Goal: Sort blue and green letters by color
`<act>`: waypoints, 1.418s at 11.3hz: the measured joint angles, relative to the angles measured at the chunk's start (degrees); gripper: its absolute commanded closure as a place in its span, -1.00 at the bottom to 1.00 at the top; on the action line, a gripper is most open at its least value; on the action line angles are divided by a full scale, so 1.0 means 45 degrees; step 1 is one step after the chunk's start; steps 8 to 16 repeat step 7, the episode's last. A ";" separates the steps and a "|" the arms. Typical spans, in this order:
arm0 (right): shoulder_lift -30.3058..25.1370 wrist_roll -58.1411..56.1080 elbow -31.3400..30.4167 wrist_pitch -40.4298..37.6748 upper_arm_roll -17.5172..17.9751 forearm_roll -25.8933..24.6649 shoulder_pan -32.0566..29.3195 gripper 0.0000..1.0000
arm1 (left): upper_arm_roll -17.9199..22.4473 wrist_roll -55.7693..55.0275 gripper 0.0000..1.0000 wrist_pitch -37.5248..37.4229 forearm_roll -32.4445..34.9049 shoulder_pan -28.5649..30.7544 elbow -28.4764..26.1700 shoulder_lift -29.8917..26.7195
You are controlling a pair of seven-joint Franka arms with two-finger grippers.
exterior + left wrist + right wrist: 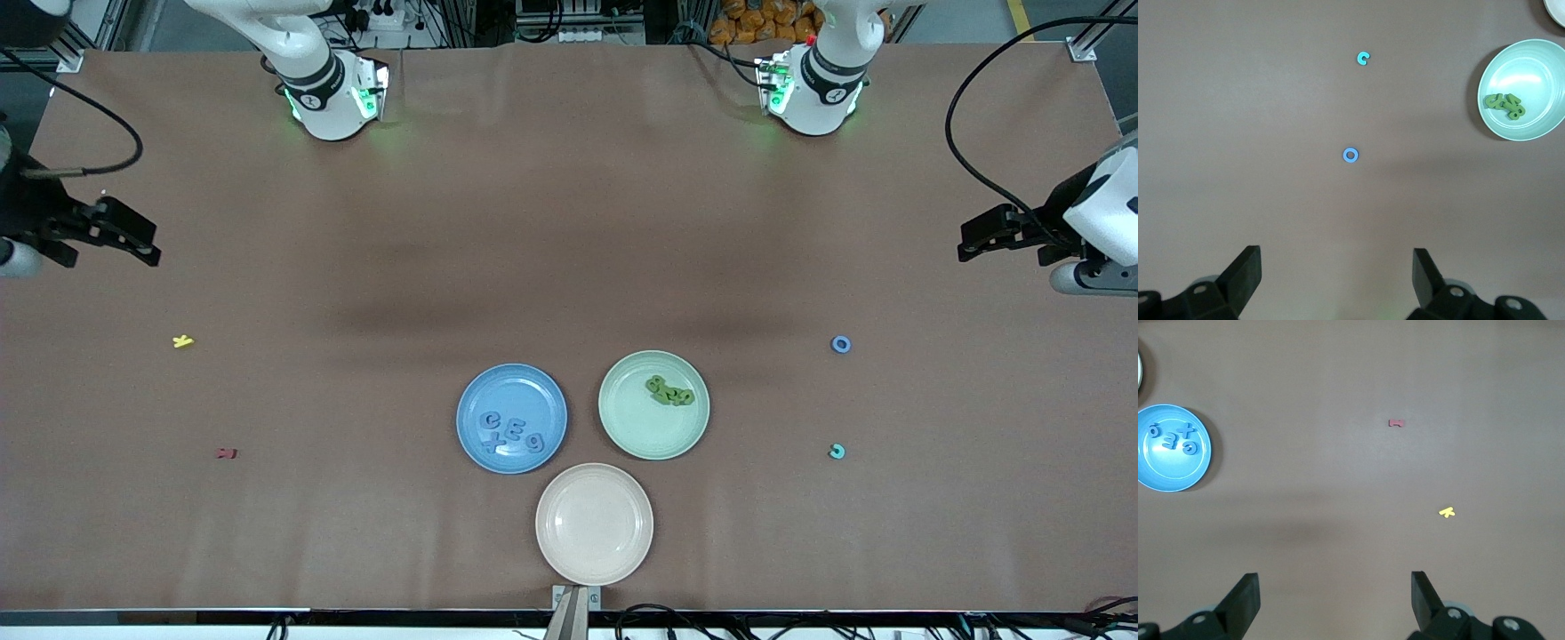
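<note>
Several periwinkle blue letters (512, 434) (1177, 439) lie on the blue plate (511, 380) (1165, 475). A small heap of olive green letters (669, 391) (1506, 103) rests on the pale green plate (653, 437) (1531, 63). One blue ring-shaped letter O (840, 344) (1350, 155) lies loose on the table toward the left arm's end. A teal C (837, 452) (1364, 59) lies nearer the front camera than the O. My left gripper (965, 243) (1337, 257) hangs open and empty at that end. My right gripper (151, 244) (1335, 580) is moving, open and empty at the right arm's end.
A cream plate (594, 524) with nothing on it sits nearest the front camera, between the two coloured plates. A yellow K (182, 341) (1446, 513) and a small dark red letter (227, 453) (1396, 423) lie on the brown table toward the right arm's end.
</note>
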 measured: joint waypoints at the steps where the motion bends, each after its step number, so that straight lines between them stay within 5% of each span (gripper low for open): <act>1: -0.0052 0.0000 0.0242 -0.0212 -0.0012 -0.0012 -0.0083 -1.00 | 0.0000 0.0000 -1.00 0.0000 0.0000 0.0000 0.0000 0.0000; 16: -0.0054 -0.0010 0.0444 -0.0682 -0.0025 -0.0013 -0.0164 -1.00 | 0.0000 0.0000 -1.00 0.0000 0.0000 0.0000 -0.0013 0.0001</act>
